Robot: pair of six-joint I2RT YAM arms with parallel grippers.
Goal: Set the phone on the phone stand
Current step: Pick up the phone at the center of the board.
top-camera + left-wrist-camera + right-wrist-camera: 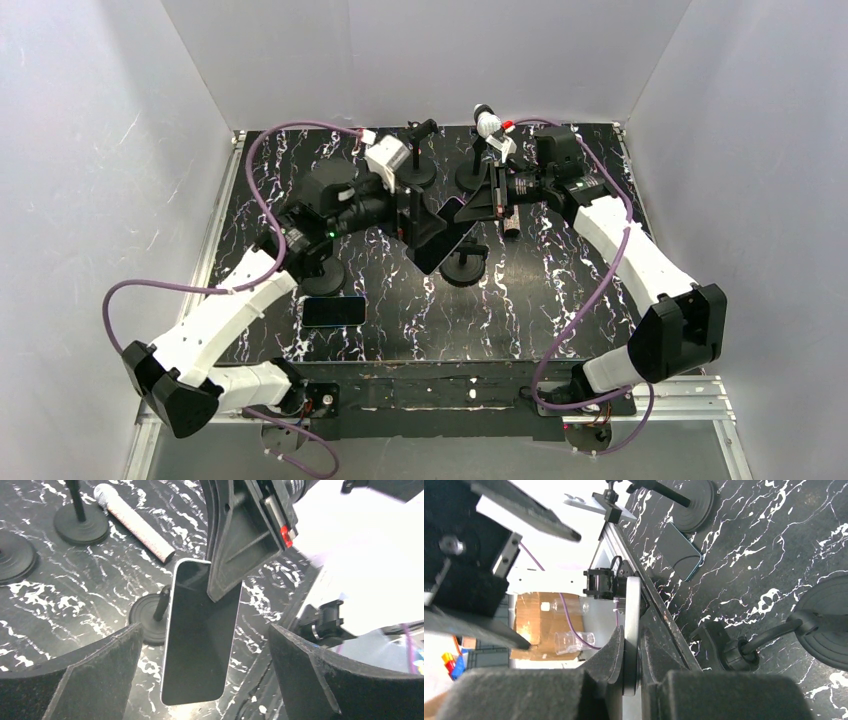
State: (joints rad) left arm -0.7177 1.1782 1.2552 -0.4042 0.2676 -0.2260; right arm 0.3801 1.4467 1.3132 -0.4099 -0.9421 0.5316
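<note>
black phone (pixel 200 640) slants diagonally, upper end pinched by right end effector (pixel 630 652).

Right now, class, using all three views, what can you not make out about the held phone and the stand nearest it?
Top view: the held phone covers the edge of the phone stand's base.
Left wrist view: the right gripper covers the held phone's upper right corner.
Right wrist view: the held phone is edge-on between the fingers, so its screen is unseen.
</note>
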